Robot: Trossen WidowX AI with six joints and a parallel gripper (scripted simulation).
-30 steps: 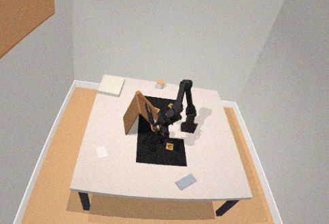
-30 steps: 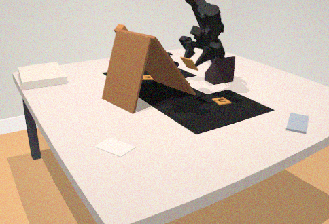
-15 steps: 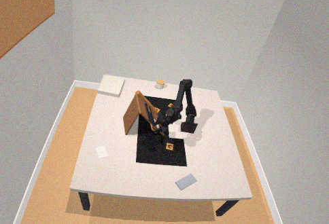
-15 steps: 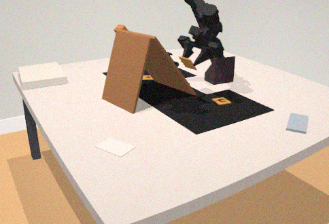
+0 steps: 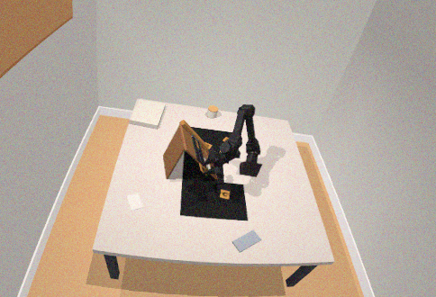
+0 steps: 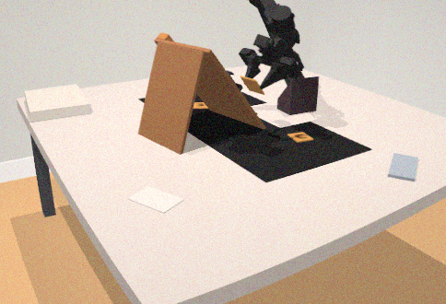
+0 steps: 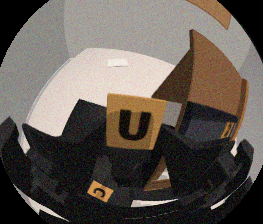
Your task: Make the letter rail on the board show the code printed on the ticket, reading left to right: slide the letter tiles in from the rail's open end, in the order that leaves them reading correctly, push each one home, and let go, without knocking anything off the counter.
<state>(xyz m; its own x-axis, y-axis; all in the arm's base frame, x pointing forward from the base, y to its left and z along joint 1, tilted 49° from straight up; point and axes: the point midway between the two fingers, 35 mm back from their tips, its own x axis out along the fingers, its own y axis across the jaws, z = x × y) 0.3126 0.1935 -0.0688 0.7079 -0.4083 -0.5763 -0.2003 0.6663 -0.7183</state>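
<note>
My gripper (image 5: 212, 167) (image 6: 256, 82) (image 7: 133, 126) is shut on an orange tile (image 6: 252, 84) (image 7: 136, 104) marked U, upright in the wrist view. It holds the tile in the air, in front of the sloping face of the brown board (image 5: 174, 156) (image 6: 170, 94) (image 7: 216, 85). Another orange tile (image 5: 224, 194) (image 6: 300, 136) (image 7: 100, 191), a C or G, lies flat on the black mat (image 5: 194, 208) (image 6: 267, 169). Part of a further tile (image 6: 200, 105) shows beyond the board. Part of an orange tile shows at the dark band's right end in the wrist view. The rail's contents and ticket code are unreadable.
A white card (image 5: 135, 201) (image 6: 157, 199) (image 7: 117, 63) lies on the table top. A blue-grey slab (image 5: 247, 240) (image 6: 404, 167) is near the front edge. A cream box (image 5: 148, 113) (image 6: 57, 100) and a cup (image 5: 213, 112) stand at the back.
</note>
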